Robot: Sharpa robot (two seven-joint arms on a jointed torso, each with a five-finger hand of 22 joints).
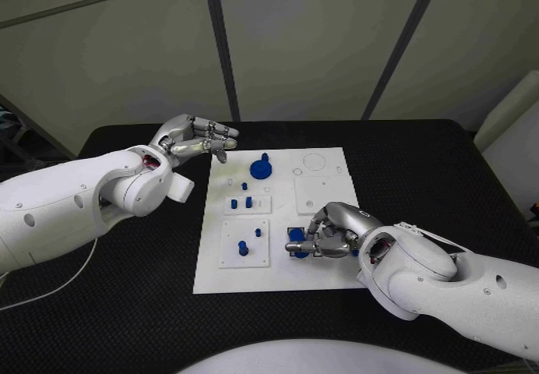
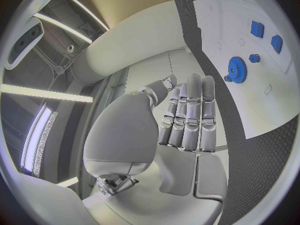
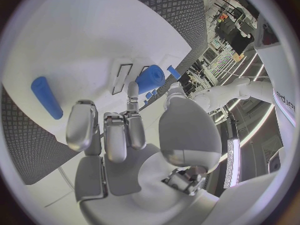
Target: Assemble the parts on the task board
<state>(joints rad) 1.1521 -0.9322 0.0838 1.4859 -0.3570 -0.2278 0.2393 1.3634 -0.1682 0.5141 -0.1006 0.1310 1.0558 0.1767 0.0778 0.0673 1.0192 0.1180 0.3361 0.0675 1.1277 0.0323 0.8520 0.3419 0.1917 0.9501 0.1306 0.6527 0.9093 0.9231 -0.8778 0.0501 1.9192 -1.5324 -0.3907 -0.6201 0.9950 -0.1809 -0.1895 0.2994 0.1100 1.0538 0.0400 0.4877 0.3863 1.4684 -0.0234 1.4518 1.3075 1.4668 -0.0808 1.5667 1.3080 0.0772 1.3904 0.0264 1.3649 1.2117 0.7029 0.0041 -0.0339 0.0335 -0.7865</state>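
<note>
Right hand (image 1: 328,236) near the task board's (image 1: 225,279) front right corner, fingers curled on a blue part (image 1: 297,234), blue pegs (image 1: 241,248) upright mid-board, blue gear (image 1: 262,169) toward the far edge, left hand (image 1: 202,139) beyond the far left corner, fingers together, holding nothing.

White task board (image 1: 281,269), blue parts (image 1: 261,168) (perhaps royal), black table (image 1: 427,164).

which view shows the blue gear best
The left wrist view: the blue gear lies unblocked on the task board, its toothed rim clear, beyond the left hand. The head view shows it smaller, near the board's far edge. In the right wrist view I cannot pick it out.
</note>
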